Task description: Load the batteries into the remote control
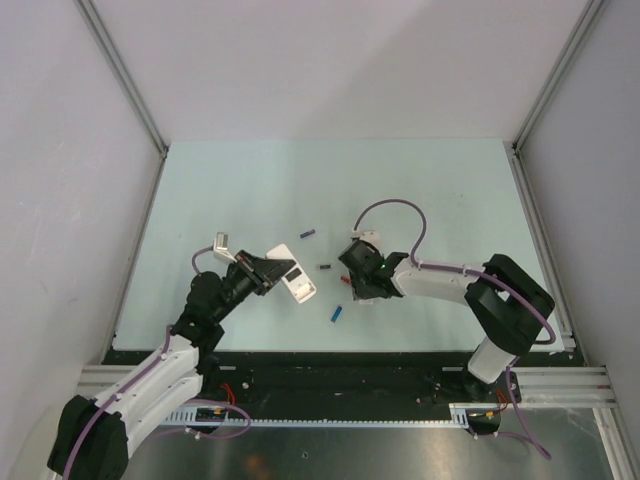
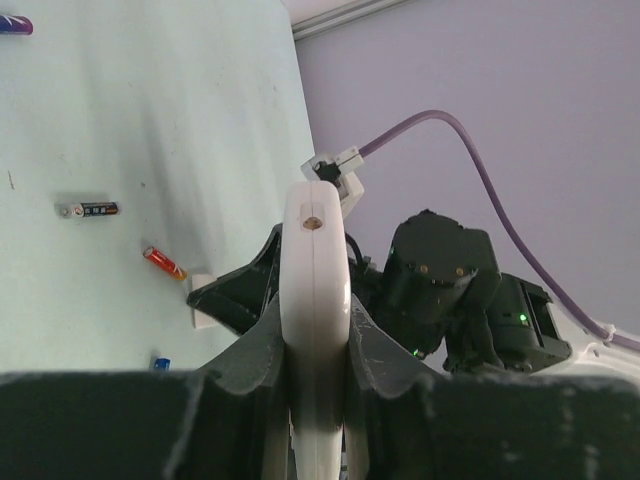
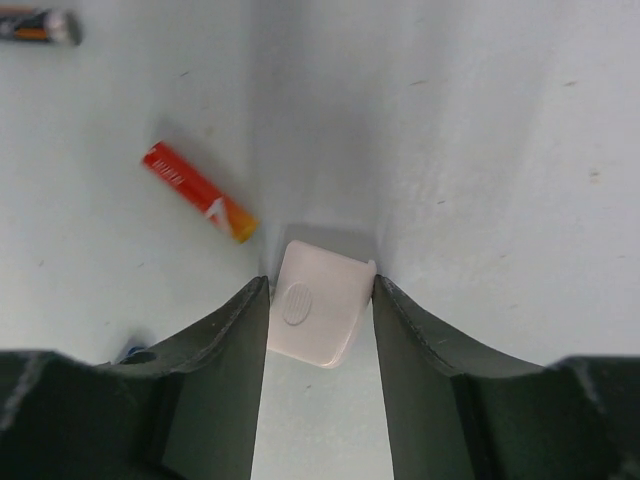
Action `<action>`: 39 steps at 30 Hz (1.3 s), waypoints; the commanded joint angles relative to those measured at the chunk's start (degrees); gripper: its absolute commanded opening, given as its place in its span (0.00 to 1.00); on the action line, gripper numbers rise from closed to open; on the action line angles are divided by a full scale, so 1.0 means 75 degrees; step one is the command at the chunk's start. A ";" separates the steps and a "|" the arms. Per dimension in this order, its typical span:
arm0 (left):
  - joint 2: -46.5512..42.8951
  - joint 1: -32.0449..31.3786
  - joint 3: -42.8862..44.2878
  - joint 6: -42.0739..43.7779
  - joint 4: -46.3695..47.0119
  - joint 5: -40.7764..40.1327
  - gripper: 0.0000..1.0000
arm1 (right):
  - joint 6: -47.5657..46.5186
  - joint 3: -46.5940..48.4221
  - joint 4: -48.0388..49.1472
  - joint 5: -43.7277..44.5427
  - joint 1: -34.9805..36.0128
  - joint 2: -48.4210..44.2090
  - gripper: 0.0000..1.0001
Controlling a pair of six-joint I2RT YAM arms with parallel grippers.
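white remote control [image 2: 315,262] in left pincer [image 2: 316,350]

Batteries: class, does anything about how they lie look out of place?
Yes: the purple battery, dark grey battery, red battery and blue battery lie scattered on the table at different angles, none in the remote control.

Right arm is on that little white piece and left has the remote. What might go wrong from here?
1. The white piece is not yet gripped between the right fingers; it may pop out or tip.
2. The red battery lies close beside those fingers; a nudge may roll it away.
3. The remote sits edge-on in the left fingers; pressing on it may twist it.
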 commanded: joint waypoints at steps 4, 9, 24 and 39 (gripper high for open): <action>-0.0049 0.0060 0.0140 0.0140 0.0074 0.0144 0.00 | 0.0347 -0.0623 -0.0346 -0.0002 -0.1487 -0.0166 0.46; -0.0002 0.0060 0.0011 0.0000 0.0074 0.0133 0.00 | 0.1014 -0.0740 0.0333 -0.1057 -0.3230 0.0115 0.44; -0.0144 0.0060 -0.0106 -0.0059 -0.0019 -0.0055 0.00 | 0.1015 0.0080 0.0312 -0.0906 -0.4184 -0.0118 0.67; -0.0202 0.0060 -0.0223 0.0199 0.0506 0.0249 0.00 | -0.0553 0.0081 0.0438 0.0889 -0.1105 -0.2928 0.80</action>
